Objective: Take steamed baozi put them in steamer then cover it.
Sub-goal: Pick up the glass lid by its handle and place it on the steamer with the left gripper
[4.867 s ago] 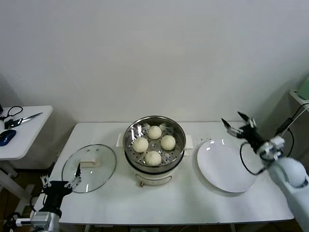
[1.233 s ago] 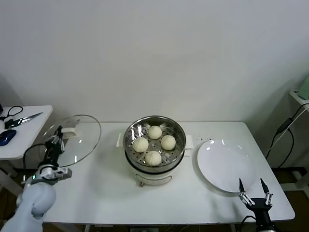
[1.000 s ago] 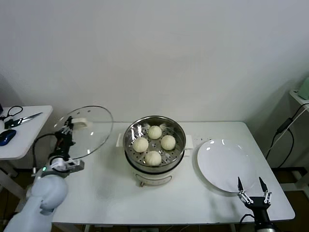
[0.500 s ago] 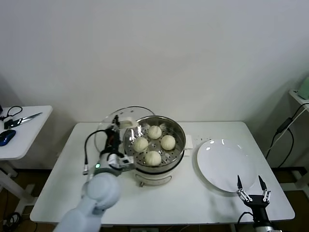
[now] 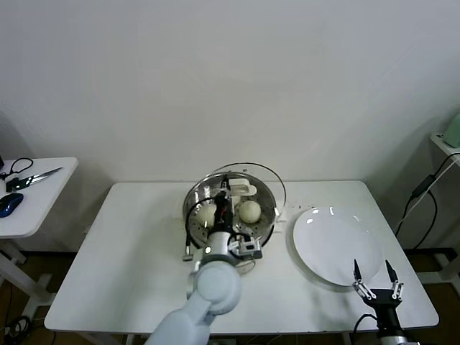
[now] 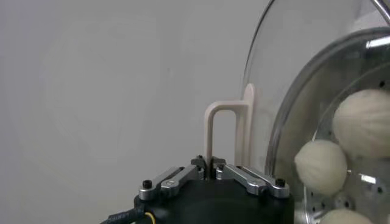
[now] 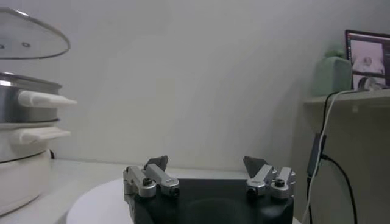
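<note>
The steamer (image 5: 269, 213) stands mid-table on its cream-white pot base (image 5: 253, 264). Two baozi (image 5: 249, 210) show in it; the others are hidden behind my left arm. My left gripper (image 5: 224, 189) is shut on the cream handle (image 5: 244, 190) of the cover (image 5: 267, 180), a glass lid held tilted just above the steamer. In the left wrist view the gripper (image 6: 209, 163) pinches the handle (image 6: 220, 115), and three baozi (image 6: 321, 167) show through the glass (image 6: 274, 55). My right gripper (image 5: 374, 277) is open and empty near the table's front right edge, also seen in the right wrist view (image 7: 206, 163).
A flat white plate (image 5: 336, 244) lies right of the steamer, just behind the right gripper. A side table (image 5: 43, 208) at far left holds scissors (image 5: 32, 177) and a mouse (image 5: 10, 203). A shelf (image 5: 447, 144) stands at far right.
My left arm lifted the lid off the table at the left and carried it rightward to just above the steamer. The right arm came down to the front right edge and has held still.
</note>
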### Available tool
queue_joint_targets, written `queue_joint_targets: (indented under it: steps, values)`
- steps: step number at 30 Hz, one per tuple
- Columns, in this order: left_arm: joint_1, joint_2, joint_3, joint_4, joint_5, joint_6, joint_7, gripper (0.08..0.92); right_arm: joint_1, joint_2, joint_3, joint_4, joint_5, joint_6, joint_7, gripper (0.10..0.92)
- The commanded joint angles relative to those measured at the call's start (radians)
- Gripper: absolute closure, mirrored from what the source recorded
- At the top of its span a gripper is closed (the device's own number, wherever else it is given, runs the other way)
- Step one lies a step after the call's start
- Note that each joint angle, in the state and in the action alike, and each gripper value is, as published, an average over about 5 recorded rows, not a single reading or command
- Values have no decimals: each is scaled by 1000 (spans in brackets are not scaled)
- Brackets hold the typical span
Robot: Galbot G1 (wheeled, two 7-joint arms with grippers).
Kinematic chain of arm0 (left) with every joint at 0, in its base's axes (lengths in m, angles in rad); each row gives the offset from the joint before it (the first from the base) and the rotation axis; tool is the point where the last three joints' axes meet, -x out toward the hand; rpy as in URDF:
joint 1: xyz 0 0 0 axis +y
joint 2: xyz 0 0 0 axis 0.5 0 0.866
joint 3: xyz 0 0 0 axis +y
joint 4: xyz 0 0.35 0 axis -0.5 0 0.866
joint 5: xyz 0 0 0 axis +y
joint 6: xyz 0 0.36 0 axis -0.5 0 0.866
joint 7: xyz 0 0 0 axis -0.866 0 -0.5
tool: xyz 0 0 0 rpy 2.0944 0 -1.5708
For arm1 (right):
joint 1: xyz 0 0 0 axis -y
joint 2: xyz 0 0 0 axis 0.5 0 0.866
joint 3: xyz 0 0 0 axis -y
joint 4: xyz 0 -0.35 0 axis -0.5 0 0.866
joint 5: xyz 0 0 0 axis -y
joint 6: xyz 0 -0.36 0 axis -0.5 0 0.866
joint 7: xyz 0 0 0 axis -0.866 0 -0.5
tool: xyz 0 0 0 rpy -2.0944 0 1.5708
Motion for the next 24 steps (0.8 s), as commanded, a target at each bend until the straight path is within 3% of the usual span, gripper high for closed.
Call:
queue_joint_targets:
  steps: [1, 24]
  values:
    - [-24, -101, 72, 88, 87, 18, -11, 854, 0, -1, 3, -1, 1, 7, 5, 203]
    - [14, -15, -40, 136, 150, -8, 1, 854, 2, 2, -2, -11, 2, 22, 6, 203]
